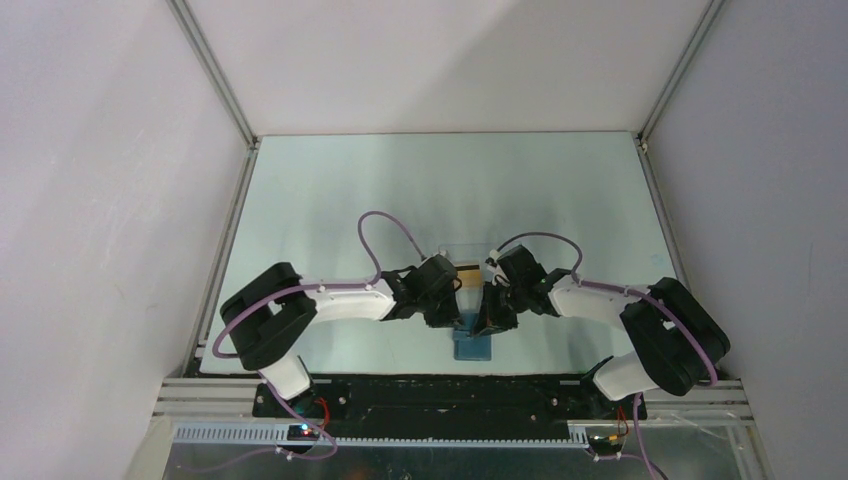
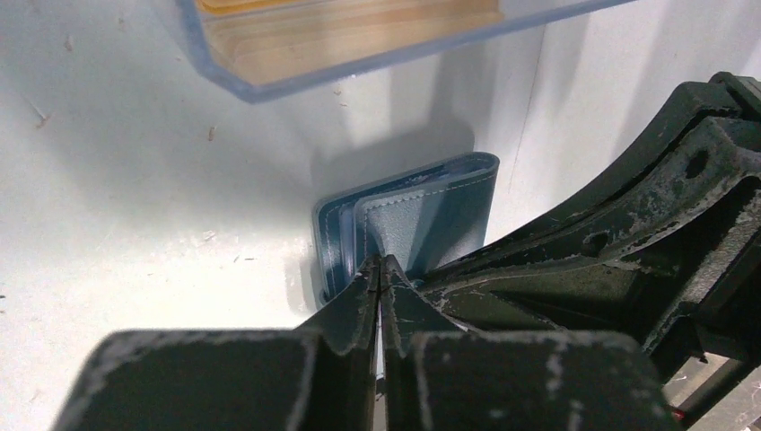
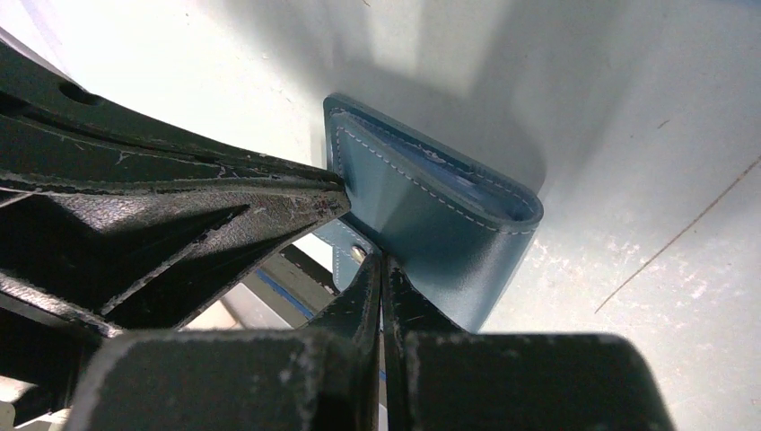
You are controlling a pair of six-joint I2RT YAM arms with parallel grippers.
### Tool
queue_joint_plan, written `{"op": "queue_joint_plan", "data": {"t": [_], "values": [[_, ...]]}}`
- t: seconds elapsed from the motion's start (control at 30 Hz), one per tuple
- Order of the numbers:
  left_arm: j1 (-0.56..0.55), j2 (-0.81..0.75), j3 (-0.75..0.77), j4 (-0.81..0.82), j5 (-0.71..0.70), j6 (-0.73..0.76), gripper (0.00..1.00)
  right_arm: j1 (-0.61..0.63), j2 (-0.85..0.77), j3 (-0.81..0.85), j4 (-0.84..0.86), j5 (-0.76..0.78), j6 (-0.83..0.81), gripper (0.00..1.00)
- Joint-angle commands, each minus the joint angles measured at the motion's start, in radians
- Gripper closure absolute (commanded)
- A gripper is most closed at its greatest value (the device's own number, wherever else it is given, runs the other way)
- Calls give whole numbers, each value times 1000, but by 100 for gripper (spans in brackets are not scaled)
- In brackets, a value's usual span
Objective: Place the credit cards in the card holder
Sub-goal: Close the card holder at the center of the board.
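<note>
- The blue card holder (image 1: 472, 346) sits at the near centre of the table (image 1: 330, 200), its flaps slightly parted, between the two arms.
- The left gripper (image 2: 381, 272) has its fingers pressed together, pinching the paler inner flap.
- The right gripper (image 3: 379, 265) likewise nips the outer cover.
- Orange-gold credit cards (image 2: 350, 36) lie in a clear box (image 2: 220, 76) just beyond.
</note>
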Motion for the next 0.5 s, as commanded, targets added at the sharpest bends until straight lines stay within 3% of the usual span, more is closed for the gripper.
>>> {"op": "queue_joint_plan", "data": {"t": [0.0, 0.47], "values": [[3, 19, 21, -55, -39, 34, 97, 4, -23, 33, -99, 91, -43, 100], [-13, 57, 53, -112, -51, 54, 100, 8, -85, 44, -111, 109, -56, 100]]}}
